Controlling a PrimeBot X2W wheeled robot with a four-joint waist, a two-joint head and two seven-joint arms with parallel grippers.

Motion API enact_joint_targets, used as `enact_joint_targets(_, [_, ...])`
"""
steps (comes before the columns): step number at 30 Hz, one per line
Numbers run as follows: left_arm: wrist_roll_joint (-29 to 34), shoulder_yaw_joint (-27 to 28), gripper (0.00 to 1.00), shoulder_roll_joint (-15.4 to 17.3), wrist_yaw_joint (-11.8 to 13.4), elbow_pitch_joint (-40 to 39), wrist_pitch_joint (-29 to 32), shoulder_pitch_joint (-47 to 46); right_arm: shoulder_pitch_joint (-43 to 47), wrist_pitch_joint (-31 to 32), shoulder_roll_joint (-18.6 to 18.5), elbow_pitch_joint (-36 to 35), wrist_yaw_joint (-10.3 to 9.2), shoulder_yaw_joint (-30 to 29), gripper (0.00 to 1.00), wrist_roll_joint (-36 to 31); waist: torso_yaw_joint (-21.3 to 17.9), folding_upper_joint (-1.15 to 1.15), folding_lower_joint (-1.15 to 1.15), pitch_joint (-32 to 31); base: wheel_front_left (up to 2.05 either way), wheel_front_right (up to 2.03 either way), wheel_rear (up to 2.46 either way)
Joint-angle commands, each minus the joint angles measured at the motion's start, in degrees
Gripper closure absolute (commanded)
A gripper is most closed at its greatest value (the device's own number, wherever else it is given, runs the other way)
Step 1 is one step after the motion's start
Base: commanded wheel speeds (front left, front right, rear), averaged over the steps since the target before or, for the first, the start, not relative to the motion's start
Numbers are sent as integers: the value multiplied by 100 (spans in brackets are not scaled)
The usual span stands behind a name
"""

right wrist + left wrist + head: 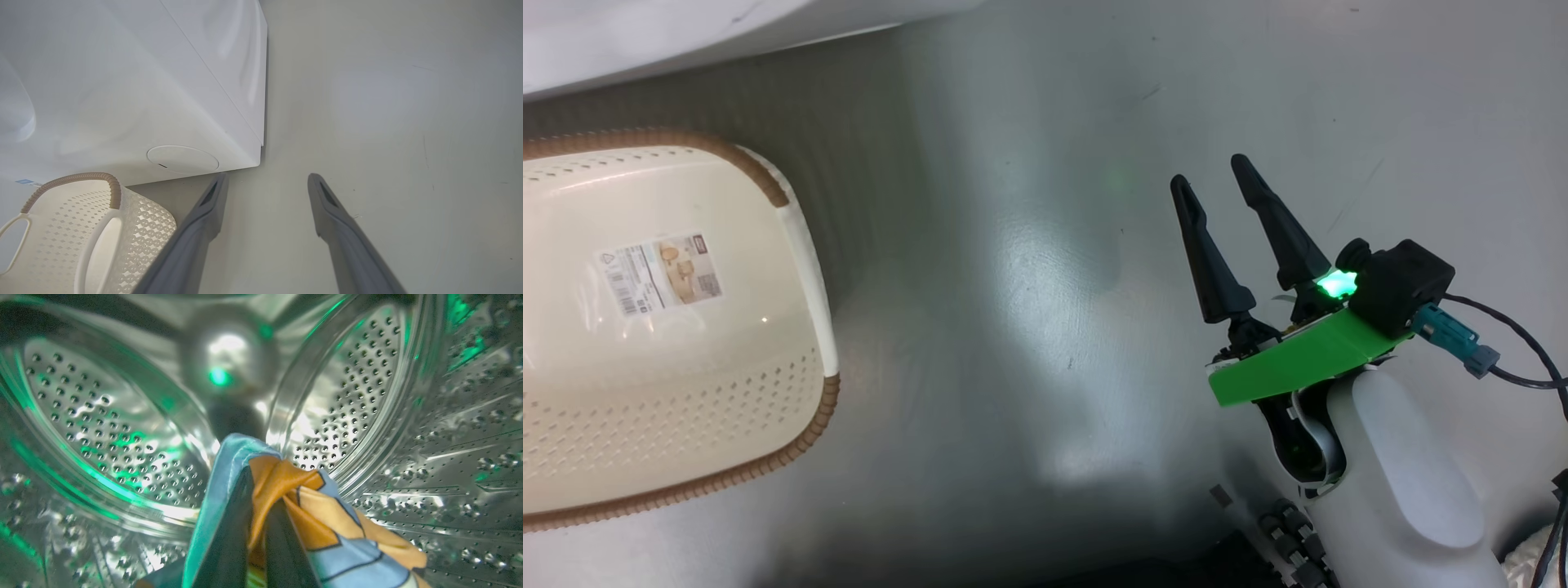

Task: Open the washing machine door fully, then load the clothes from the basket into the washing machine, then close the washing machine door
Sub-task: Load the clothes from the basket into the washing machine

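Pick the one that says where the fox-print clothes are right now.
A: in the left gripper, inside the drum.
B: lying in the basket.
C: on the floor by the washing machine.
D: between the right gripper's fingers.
A: the left wrist view shows the clothes bunched in the shut left gripper, with the perforated steel drum all around.

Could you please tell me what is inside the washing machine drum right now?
Inside the washing machine drum, the left end effector is shut on the clothes. The fabric is bunched around its fingertips.
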Motion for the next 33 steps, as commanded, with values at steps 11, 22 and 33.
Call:
enact_joint_targets(11, [-488,-149,0,27,-10,1120,615,-73,263,-27,63,-7,35,-3,0,-70,185,0,0,-304,0,0,0])
enact_joint_targets(22, [-681,-156,0,-169,-4,1161,421,560,373,-27,63,68,35,-128,0,-162,386,0,0,-707,0,0,0])
enact_joint_targets(33, [-804,-186,0,-420,164,488,187,1637,491,-27,63,161,35,-201,0,-249,561,0,0,-1075,0,0,0])
